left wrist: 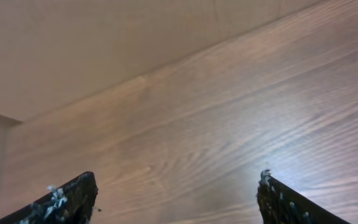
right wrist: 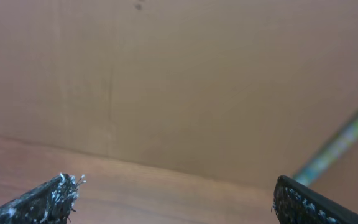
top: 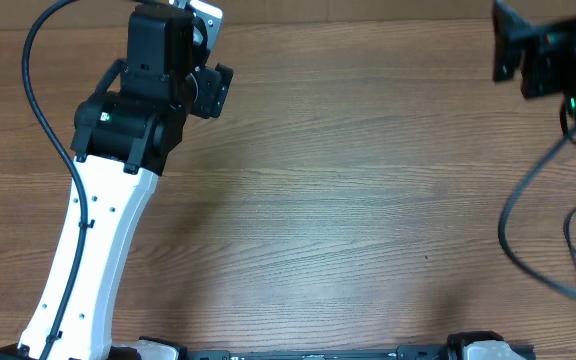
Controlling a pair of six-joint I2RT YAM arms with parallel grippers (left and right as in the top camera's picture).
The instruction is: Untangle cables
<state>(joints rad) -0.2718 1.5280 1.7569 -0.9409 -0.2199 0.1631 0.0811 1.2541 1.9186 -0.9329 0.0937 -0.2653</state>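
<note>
Black cables show in the overhead view; only bare wood lies below both arms. My left arm (top: 158,80) reaches to the table's far left corner. In the left wrist view my left gripper (left wrist: 176,190) stands open, its two black fingertips (left wrist: 73,199) wide apart with nothing but table between them. My right arm (top: 548,50) sits at the far right corner. My right gripper (right wrist: 176,193) is open too, its worn fingertips (right wrist: 58,196) spread wide over the table's back edge and empty.
The wooden table (top: 348,200) runs up to a plain tan wall (right wrist: 179,74). The right arm's own thick black cables (top: 538,250) hang in loops at the right edge. A black rail (top: 318,353) lines the front edge.
</note>
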